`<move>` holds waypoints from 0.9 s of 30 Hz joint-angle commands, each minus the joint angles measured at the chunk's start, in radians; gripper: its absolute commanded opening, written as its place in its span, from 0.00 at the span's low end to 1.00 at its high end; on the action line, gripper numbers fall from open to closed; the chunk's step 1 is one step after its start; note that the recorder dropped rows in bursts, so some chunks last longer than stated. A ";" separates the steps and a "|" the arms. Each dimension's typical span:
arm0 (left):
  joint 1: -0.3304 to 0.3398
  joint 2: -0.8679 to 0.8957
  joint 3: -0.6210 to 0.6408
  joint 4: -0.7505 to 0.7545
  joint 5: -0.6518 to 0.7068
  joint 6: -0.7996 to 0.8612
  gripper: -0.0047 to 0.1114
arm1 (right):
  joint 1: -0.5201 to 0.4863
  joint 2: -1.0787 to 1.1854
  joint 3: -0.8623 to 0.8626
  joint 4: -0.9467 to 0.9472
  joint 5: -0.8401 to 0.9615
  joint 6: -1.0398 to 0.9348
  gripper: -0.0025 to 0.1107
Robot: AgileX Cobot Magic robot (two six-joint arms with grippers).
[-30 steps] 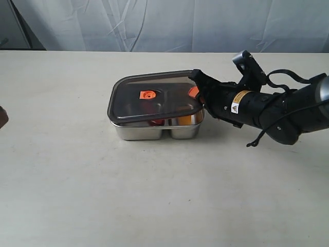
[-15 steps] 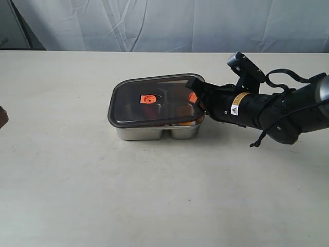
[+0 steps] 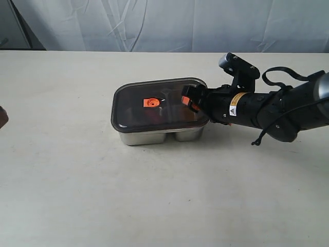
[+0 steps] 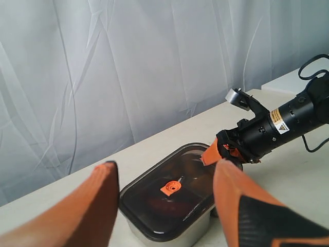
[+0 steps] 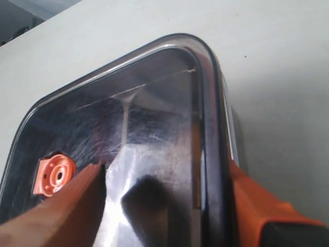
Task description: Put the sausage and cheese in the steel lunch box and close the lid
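The dark smoky lid (image 3: 154,113) lies flat on the steel lunch box (image 3: 149,137), its orange valve tab (image 3: 150,102) near the centre. My right gripper (image 3: 189,100) is at the lid's right end, open. One of its fingers is over the lid (image 5: 149,103) and the other is outside the rim. My left gripper (image 4: 167,164) is open and empty, well away from the box (image 4: 190,234). Only a dim reddish shape shows through the lid (image 4: 169,206). The sausage and the cheese cannot be made out.
The box stands on a pale table (image 3: 154,195) with a white curtain (image 3: 169,23) behind its far edge. The right arm (image 3: 277,110) and its cables lie low over the table to the right of the box.
The lid, held tilted with its right end raised, has come down flat onto the box. The right gripper has opened.
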 commanded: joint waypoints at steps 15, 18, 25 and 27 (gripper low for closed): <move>-0.004 0.003 0.008 -0.016 -0.015 -0.008 0.50 | -0.006 -0.086 0.008 -0.052 0.153 -0.038 0.56; -0.004 0.003 0.008 -0.016 -0.015 -0.008 0.50 | -0.006 -0.088 0.008 -0.077 0.155 -0.038 0.56; -0.004 0.003 0.008 -0.016 -0.015 -0.008 0.50 | -0.006 -0.095 0.008 -0.079 0.168 -0.042 0.56; -0.004 0.003 0.008 -0.016 -0.015 -0.008 0.50 | -0.006 -0.102 0.008 -0.079 0.184 -0.054 0.56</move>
